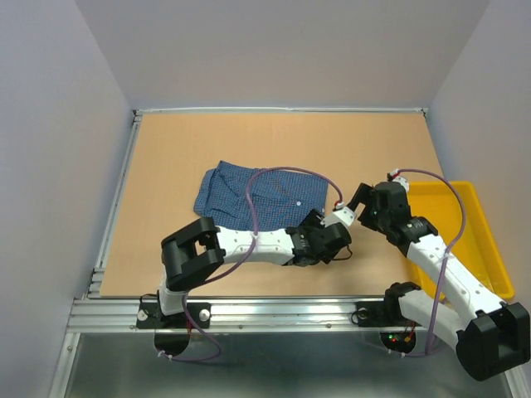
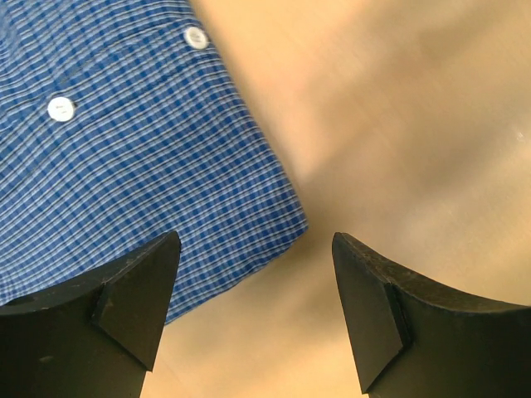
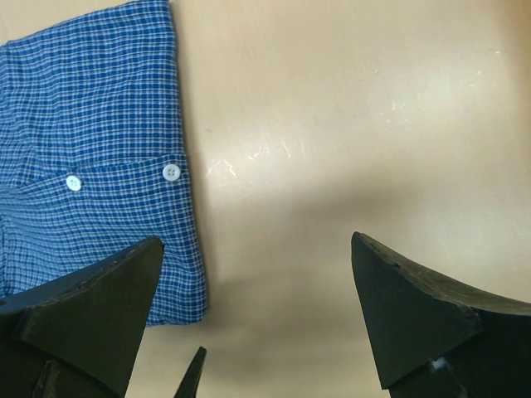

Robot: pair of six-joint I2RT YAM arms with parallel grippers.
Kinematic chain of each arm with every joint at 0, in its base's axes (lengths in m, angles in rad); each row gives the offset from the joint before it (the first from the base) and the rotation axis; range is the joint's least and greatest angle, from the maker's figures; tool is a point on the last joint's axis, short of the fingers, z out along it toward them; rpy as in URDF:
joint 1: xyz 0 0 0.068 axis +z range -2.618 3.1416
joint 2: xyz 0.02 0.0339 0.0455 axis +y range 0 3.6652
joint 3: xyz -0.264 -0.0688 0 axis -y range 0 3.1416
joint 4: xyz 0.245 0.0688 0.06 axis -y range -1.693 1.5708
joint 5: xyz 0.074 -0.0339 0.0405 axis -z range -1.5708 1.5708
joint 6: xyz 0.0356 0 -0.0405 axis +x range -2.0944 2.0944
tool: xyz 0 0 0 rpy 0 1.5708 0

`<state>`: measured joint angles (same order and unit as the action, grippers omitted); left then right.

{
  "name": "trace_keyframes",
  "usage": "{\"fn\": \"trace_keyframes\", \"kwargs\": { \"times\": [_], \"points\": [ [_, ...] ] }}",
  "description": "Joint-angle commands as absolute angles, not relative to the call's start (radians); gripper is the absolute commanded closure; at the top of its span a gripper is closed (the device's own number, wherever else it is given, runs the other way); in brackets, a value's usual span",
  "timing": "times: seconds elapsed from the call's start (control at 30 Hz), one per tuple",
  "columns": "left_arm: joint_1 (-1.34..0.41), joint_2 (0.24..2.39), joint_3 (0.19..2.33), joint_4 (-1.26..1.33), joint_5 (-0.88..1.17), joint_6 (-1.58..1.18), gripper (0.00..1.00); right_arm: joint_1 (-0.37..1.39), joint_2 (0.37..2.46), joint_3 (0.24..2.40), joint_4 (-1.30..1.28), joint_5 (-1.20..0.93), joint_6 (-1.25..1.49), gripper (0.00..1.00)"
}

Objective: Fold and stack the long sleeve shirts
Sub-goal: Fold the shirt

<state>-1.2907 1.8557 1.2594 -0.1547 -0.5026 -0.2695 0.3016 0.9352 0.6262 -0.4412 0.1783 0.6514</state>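
- Shirt (image 1: 261,196) lies folded flat on the table (image 1: 166,149), just ahead and left of both grippers; it looks like a finished fold.
- Tray (image 1: 473,215) waits off the right gripper's right side, perhaps for stacking.
- Left gripper (image 2: 255,245): jaws apart, empty, over the shirt's corner.
- Right gripper (image 3: 257,240): jaws wide, empty, beside the hem.
- Buttons (image 2: 60,109) face up.

Tan table (image 1: 166,166) — plain lilac walls (image 1: 282,50)
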Motion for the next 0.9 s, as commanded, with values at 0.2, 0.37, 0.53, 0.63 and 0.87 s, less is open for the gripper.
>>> {"fn": "trace_keyframes", "kwargs": {
  "times": [0.2,0.37,0.53,0.63,0.87],
  "points": [
    [-1.315,1.974,1.376,-0.193,-0.56,-0.218,0.21,0.291,0.928,0.689,-0.474,0.249,0.684,0.0],
    [-1.313,2.037,1.436,-0.268,-0.594,-0.219,0.4,0.288,0.931,0.703,-0.474,0.233,0.69,0.0],
    [-1.313,2.051,1.451,-0.304,-0.609,-0.229,0.52,0.287,0.937,0.715,-0.472,0.216,0.698,0.0],
    [-1.313,2.057,1.45,-0.319,-0.604,-0.233,0.46,0.284,0.943,0.732,-0.472,0.215,0.699,0.0],
    [-1.304,2.063,1.434,-0.336,-0.591,-0.244,0.4,0.276,0.966,0.755,-0.469,0.206,0.695,0.0]
  ]
}}
